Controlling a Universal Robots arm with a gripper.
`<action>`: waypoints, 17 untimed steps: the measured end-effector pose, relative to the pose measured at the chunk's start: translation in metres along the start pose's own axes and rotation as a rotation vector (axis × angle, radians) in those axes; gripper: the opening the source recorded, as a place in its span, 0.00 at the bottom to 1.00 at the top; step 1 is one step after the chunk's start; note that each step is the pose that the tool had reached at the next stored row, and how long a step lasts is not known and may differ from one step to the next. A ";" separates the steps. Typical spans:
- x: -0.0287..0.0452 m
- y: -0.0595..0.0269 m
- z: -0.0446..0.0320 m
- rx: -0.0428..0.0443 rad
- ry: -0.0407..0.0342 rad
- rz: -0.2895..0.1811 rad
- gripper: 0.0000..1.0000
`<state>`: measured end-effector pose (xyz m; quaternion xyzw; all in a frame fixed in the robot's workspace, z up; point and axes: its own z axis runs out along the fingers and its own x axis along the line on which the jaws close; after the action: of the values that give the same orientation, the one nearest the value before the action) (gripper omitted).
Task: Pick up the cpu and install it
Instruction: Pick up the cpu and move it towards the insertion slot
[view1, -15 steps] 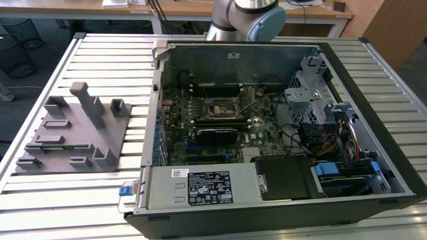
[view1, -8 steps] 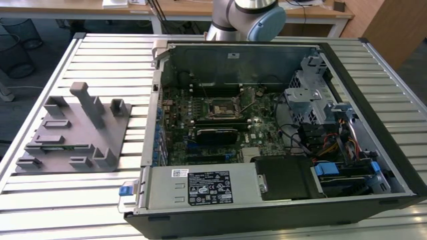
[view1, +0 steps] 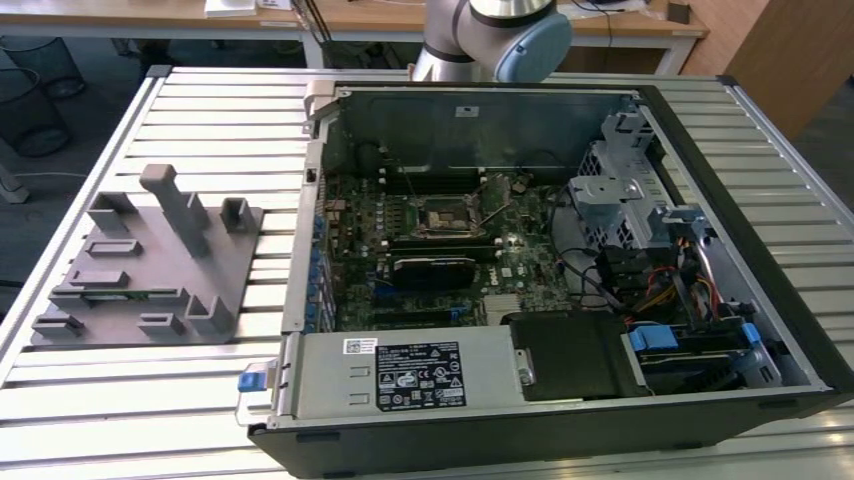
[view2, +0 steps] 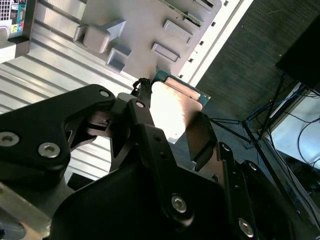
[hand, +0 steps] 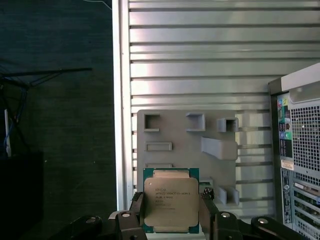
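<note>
Well, my arm (view1: 483, 35) appears in the exterior view as a grey tube and a blue-capped joint at the far edge of the slatted table (view1: 200, 110), behind the open computer case (view1: 400, 385). My pincer (hand: 171, 214) hangs above the fixture tray (hand: 185, 142), pointing down at it, with its black fingers (hand: 137, 216) clamped on two opposite edges of the cpu (hand: 171, 200).

The cpu is a flat square with a dull silvery metal lid and a thin green board rim, and in the second wrist view the lid flares white with glare. The tray is matte grey plastic with raised blocks, shallow rectangular pockets and a few upright posts. It lies on bright ribbed aluminium.

The cpu sits right at my fingertips, pinched between them and held clear of the tray — over the tray's edge nearest the table rim. The black square socket (view1: 438, 220) sits mid-motherboard inside the case, well apart from the tray.
</note>
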<state>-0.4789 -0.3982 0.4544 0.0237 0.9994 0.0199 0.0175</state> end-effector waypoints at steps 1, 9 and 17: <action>-0.0001 0.0001 -0.0018 0.0000 -0.0002 0.000 0.53; -0.0005 0.0010 -0.0156 -0.0001 -0.0015 0.000 0.53; -0.0180 0.0017 -0.0106 0.0000 -0.0013 0.000 0.53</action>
<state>-0.4612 -0.3978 0.4657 0.0237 0.9994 0.0199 0.0181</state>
